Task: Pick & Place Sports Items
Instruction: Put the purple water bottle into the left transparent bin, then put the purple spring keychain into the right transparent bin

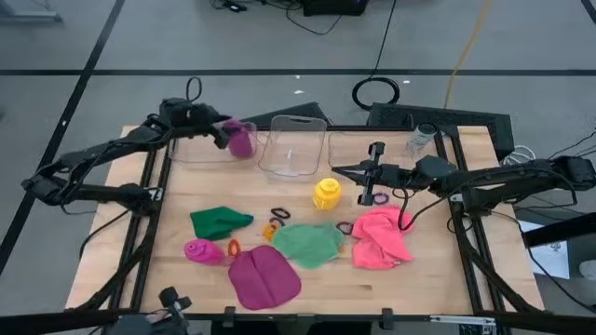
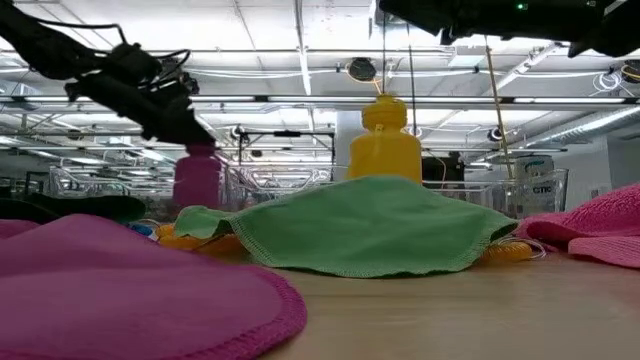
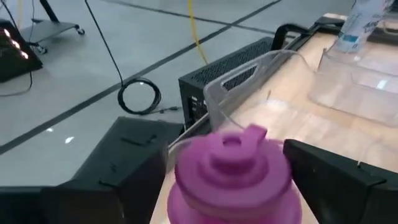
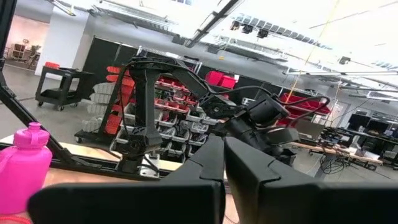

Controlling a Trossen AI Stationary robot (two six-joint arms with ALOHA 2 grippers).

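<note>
1. The left arm reaches across the table's far left side. Its left gripper (image 1: 226, 136) is at the purple bottle (image 1: 241, 139), which sits in a clear bin (image 1: 200, 149) by the far edge.
2. In the left wrist view the two dark fingers (image 3: 339, 180) stand wide apart on each side of the bottle's round cap (image 3: 231, 167). I cannot tell if they touch it.
3. The right arm stretches in from the right edge to the middle of the table. The right gripper (image 1: 337, 170) is shut tight and holds nothing.
4. A yellow bottle (image 1: 326, 193) stands upright near the middle.
5. A soft green cloth (image 1: 308, 244) lies bunched up near the front edge, with a flat magenta cloth (image 1: 264, 278) beside it.
6. A crumpled pink cloth (image 1: 380, 236) lies to the right.
7. A magenta bottle (image 1: 202, 251) stands upright toward the front left.
</note>
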